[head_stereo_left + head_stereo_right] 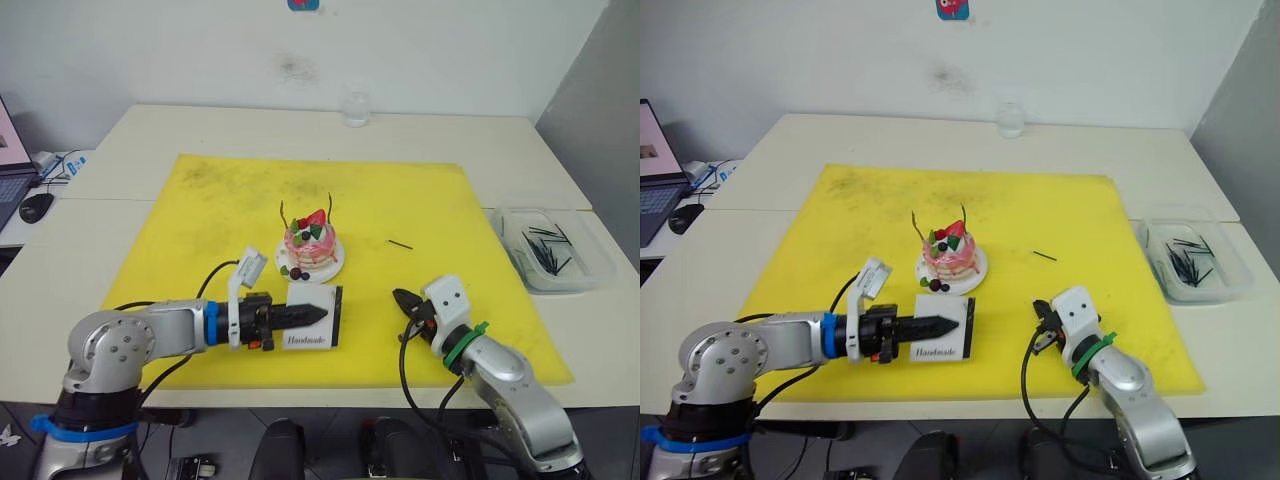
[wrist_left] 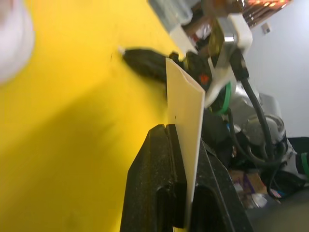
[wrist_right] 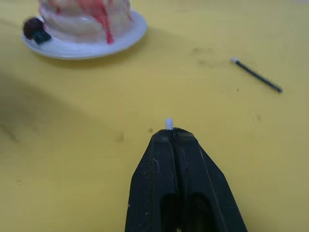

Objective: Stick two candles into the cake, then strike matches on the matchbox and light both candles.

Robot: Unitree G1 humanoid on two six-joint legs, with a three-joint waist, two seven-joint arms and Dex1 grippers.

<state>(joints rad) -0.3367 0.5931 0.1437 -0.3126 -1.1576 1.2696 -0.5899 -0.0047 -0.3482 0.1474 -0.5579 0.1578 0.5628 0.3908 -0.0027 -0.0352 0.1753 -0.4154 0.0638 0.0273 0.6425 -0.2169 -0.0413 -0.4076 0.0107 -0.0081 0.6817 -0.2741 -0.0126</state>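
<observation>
On the yellow mat [image 1: 200,215], your left gripper [image 1: 318,316] clamps the matchbox [image 1: 318,343] just before the cake [image 1: 310,248], where both candles [image 1: 330,207] stand. Your right gripper [image 3: 170,131] pinches a match [image 3: 169,123]; another match [image 3: 257,75] lies nearby.

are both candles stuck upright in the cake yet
Yes. Both candles stand upright in the cake, one at each side of the strawberry; neither shows a flame.

office or lab room — pale desks [image 1: 300,135], laptop [image 1: 10,165], computer mouse [image 1: 37,207], bare white wall [image 1: 200,50]
</observation>
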